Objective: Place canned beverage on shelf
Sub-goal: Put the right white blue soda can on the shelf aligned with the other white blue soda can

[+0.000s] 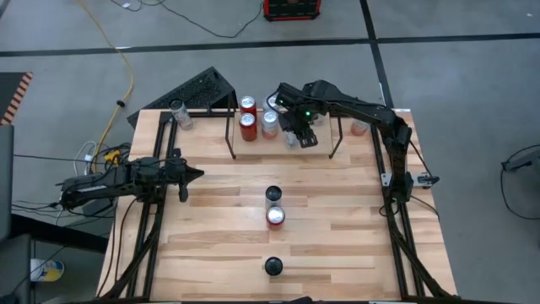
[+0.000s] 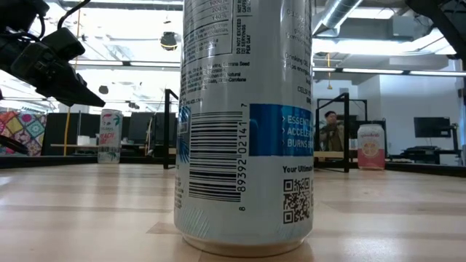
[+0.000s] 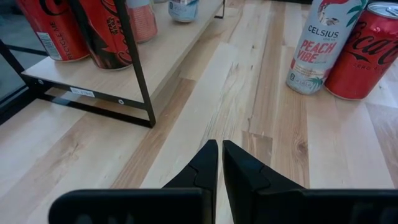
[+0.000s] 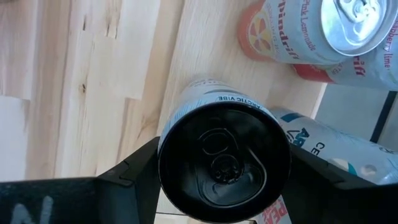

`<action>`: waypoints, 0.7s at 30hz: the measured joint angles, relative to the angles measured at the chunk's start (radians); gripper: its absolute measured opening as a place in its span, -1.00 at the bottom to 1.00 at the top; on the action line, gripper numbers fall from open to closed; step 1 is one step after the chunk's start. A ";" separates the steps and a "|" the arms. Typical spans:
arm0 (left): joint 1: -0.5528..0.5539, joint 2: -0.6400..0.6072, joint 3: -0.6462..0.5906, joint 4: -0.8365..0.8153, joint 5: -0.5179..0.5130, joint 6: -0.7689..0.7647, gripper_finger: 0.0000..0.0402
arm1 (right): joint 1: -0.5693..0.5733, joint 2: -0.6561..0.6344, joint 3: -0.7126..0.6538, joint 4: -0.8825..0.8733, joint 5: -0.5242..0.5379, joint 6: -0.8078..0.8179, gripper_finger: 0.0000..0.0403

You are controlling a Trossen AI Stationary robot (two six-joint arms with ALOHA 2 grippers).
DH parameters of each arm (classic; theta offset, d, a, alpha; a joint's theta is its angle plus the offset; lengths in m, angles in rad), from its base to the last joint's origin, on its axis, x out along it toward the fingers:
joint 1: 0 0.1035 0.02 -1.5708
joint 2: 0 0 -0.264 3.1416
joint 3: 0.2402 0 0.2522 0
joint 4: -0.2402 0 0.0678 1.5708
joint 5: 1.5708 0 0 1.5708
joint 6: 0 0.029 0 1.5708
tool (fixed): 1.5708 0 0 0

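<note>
Right pincer (image 1: 292, 135) grips a white can (image 4: 214, 118) at the shelf (image 1: 232, 135), red cans (image 1: 247, 118) crowding at 9 o'clock; left pincer (image 3: 221, 158) clenched empty.

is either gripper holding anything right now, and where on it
The right gripper holds a black-topped can by its sides near the top; the left gripper is shut on nothing.

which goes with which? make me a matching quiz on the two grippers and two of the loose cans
Things:
1. left gripper
2. right gripper
3. Coca-Cola can
4. black-topped can

States or places:
a. closed around a Celsius Arctic Vibe can at the shelf
b. alone near the table's front edge
c. shut and empty, over the table's left side
d. mid-table beside the Celsius Peach Vibe can

Pairs: 1-c, 2-a, 3-d, 4-b
</note>
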 joint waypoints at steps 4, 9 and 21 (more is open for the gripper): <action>0.000 0.000 0.000 0.000 0.000 0.000 -0.95 | 0.000 0.000 0.000 0.003 0.004 0.008 0.33; 0.000 0.000 0.000 0.000 0.000 0.000 -0.95 | 0.005 -0.001 0.000 0.022 0.047 0.026 0.52; 0.000 0.000 0.000 0.000 0.000 0.000 -0.95 | 0.017 -0.041 0.000 0.018 0.061 0.071 0.87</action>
